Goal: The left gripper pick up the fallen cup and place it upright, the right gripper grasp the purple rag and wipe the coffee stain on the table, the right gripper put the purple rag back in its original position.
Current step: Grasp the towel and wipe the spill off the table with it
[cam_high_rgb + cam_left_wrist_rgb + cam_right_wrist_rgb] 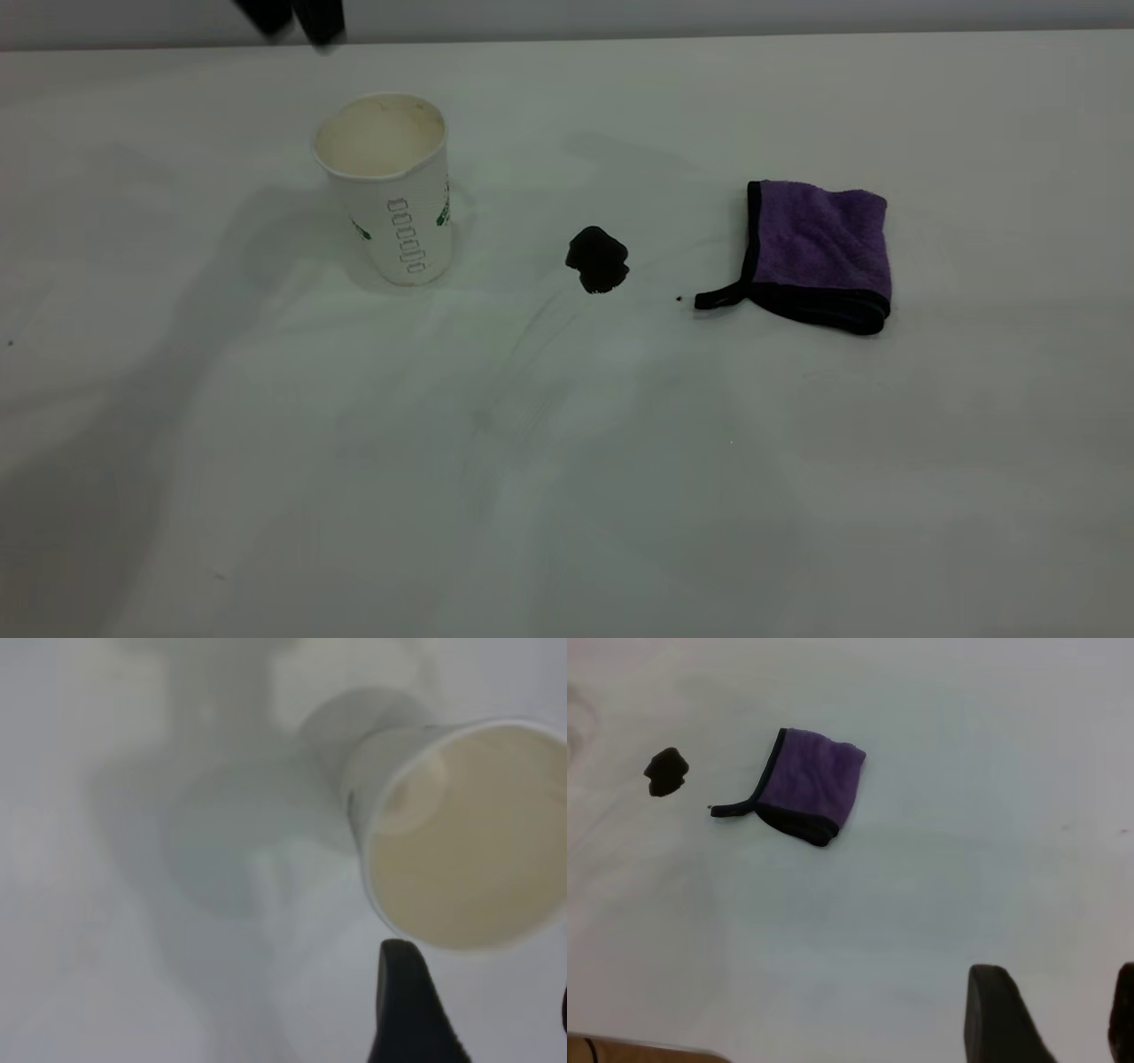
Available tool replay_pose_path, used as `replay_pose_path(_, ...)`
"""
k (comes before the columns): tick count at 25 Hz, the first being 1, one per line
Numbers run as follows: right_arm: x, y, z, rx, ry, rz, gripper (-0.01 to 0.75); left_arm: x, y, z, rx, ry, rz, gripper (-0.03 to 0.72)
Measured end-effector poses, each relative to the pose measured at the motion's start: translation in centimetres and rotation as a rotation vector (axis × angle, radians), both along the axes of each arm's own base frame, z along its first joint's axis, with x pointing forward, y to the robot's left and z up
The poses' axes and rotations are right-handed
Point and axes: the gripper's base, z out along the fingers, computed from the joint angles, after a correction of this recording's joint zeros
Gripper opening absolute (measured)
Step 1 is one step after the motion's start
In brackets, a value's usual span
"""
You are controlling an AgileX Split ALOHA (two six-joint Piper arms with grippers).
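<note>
The table (pixel 567 496) is filling the near foreground of the exterior view, a plain white matte top with faint grey smears and soft shadows lying across it; a pale wall is running along its far edge. Going left to right, the left gripper (pixel 292 19) is hanging at the top edge above the cup (pixel 390 188), which is standing upright with its cream lining showing. Right of it the coffee stain (pixel 598 260) is sitting as a glossy dark blob, then a tiny dark speck (pixel 679 299), then the purple rag (pixel 819 252) lying folded, its black strap loop pointing toward the stain.

The left wrist view is looking down into the cup (pixel 461 837), with the left gripper's fingers (pixel 407 1010) spread apart and empty. Only the right wrist view is showing the right gripper (pixel 1050 1019), its fingers open, well apart from the rag (pixel 806 784) and stain (pixel 666 771), and a wooden strip (pixel 638 1051) at the table's edge.
</note>
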Motion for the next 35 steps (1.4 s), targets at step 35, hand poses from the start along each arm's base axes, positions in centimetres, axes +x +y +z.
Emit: replay_pose_path(35,0.0,0.0,0.0,0.0,-0.001,0.0,0.345,-34.2,8.8,7.0,-0.02,-0.124,0.137,0.455)
